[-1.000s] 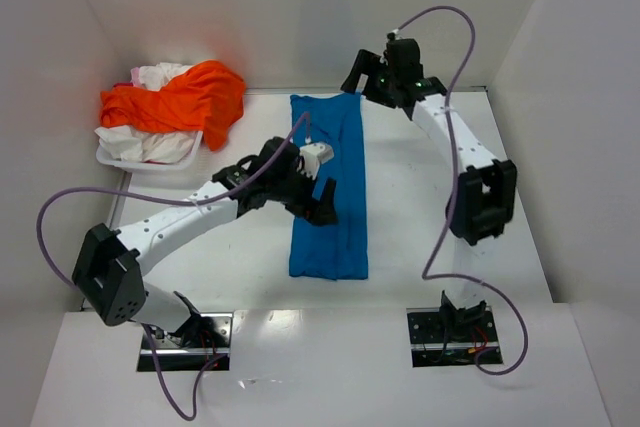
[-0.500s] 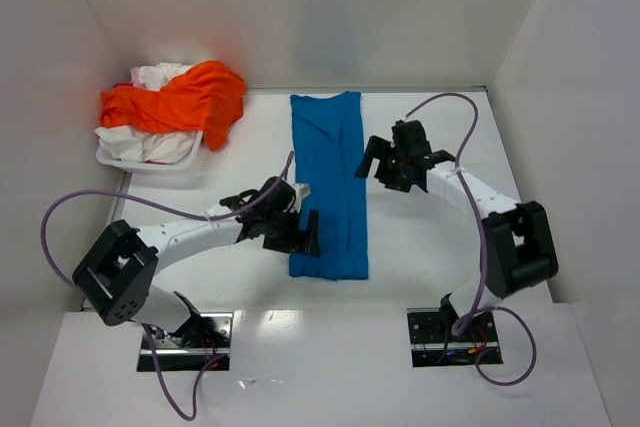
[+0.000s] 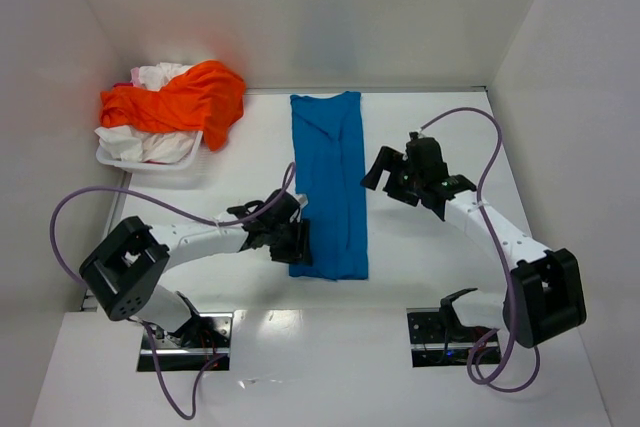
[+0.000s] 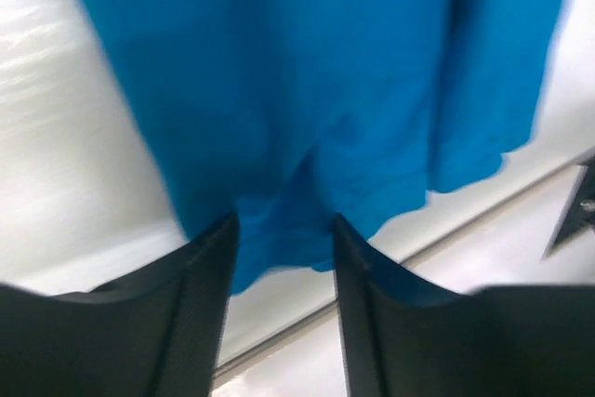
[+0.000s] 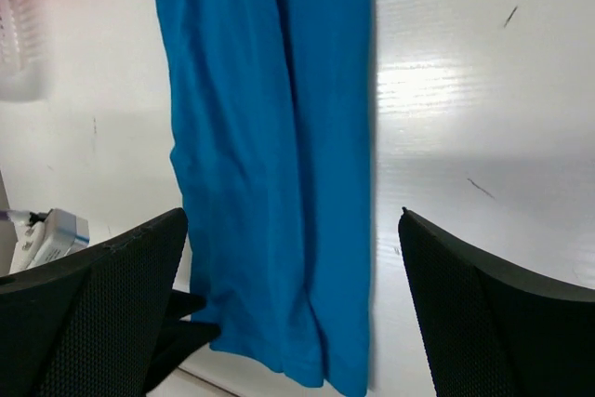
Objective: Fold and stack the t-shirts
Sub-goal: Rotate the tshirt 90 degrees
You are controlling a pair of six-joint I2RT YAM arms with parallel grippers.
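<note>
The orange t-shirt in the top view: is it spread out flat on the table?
No, the orange t-shirt lies crumpled in a heap on the white basket at the far left.

I can read no text, label, brand, number or sign in any of my three views; nothing on the worktop or on the arms carries lettering I can make out.
</note>
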